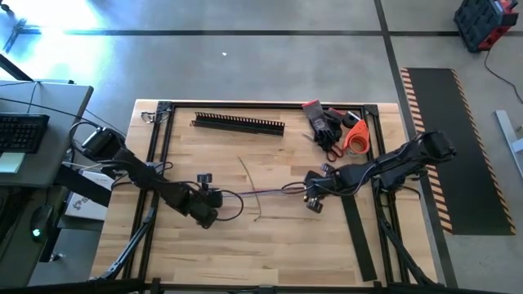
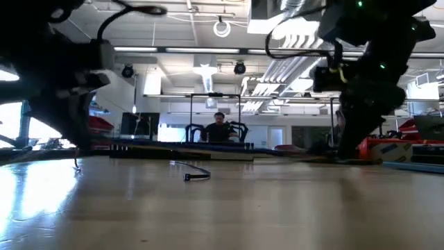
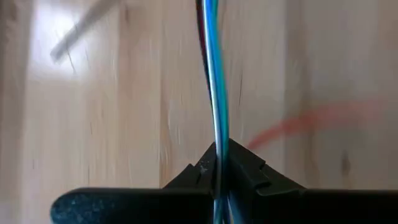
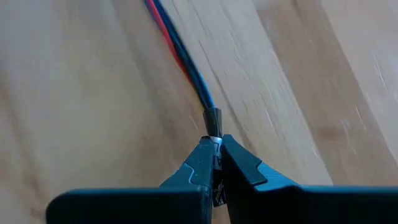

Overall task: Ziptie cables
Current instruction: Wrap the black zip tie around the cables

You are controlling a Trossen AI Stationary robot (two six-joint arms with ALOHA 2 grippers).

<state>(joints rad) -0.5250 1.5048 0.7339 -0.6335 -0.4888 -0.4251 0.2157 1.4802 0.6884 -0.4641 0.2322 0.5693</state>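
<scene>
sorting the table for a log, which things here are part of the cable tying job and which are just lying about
In the job:
- cables, stretched between both grippers
- left gripper, shut on cables
- right gripper, shut on cables

Lying about:
- black slotted duct, far edge
- gloves
- orange tape roll
- flat black strip
- loose tie on the table

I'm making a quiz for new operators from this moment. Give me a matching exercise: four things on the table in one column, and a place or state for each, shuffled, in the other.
Things:
1. cables
2. slotted duct
3. flat black strip
4. orange tape roll

Places or states:
A. at the table's far edge, left of the gloves
B. stretched between the shut left pincer and the shut right pincer
C. far right corner, beside the gloves
D. lying under the right arm, toward the near edge

Pairs: 1-B, 2-A, 3-D, 4-C
</scene>
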